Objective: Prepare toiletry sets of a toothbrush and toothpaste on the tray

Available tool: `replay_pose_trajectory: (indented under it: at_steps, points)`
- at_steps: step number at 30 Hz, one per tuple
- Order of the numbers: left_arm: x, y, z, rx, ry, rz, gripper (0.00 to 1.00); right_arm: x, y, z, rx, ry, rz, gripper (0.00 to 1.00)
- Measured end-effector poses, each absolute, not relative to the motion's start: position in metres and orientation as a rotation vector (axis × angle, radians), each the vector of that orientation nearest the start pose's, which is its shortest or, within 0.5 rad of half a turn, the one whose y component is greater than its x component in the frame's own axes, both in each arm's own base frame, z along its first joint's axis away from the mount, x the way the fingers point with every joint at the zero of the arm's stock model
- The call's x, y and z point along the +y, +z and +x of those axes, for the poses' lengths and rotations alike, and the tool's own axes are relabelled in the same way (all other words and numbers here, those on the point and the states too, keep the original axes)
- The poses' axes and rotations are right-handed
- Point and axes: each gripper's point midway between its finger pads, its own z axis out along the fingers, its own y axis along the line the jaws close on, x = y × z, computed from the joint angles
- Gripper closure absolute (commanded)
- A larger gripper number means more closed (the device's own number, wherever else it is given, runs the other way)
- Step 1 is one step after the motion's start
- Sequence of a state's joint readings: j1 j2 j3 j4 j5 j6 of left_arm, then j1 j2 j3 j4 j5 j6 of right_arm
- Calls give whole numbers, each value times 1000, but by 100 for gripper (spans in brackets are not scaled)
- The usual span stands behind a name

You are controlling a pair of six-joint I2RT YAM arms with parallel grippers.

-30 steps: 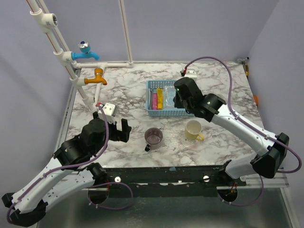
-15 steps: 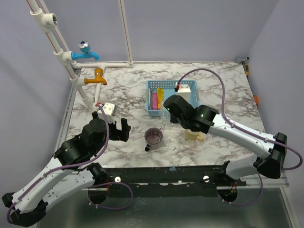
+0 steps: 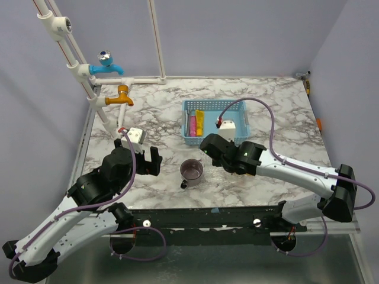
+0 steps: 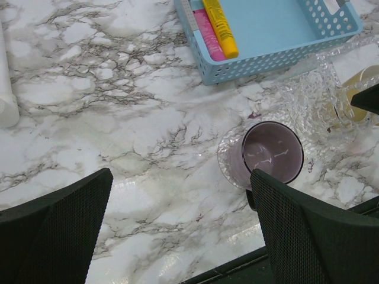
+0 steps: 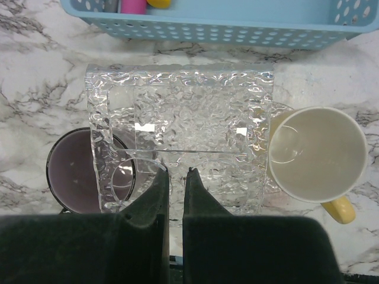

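Where the right gripper (image 5: 176,171) meets the clear tray (image 5: 177,100), its two fingers are pressed together on the tray's near edge, with the thin rim clamped between them. Through the rippled tray, part of the mauve cup (image 5: 71,177) at left and part of the cream mug (image 5: 320,151) at right look blurred. Whether the tray touches either cannot be told. Past the tray's far edge lies the blue basket (image 5: 237,32), cut off at the top of the wrist view. The yellow tube (image 4: 220,26) and pink tube (image 4: 208,41) of toothpaste lie side by side at the basket's left end. A grey strip (image 5: 109,5) beside them is too cropped to name. The left gripper (image 4: 177,234) hangs with jaws wide apart, holding nothing, over the marble table (image 4: 89,89) left of the cup. From above, the right arm (image 3: 284,165) hides its own gripper and the mug
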State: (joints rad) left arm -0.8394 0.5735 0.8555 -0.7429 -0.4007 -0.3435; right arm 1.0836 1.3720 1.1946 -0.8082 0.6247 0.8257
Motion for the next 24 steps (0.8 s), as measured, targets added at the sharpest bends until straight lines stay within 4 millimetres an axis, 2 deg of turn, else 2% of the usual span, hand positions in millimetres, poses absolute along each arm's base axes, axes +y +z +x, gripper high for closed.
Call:
replay_pose_trajectory:
  at_steps: [10, 24]
  points:
    - [-122, 240, 186, 1994, -346, 241, 1, 248, 162, 213, 2339, 124, -72, 99]
    - [-122, 240, 186, 1994, -343, 239, 1, 242, 125, 200, 2406, 112, -94, 99]
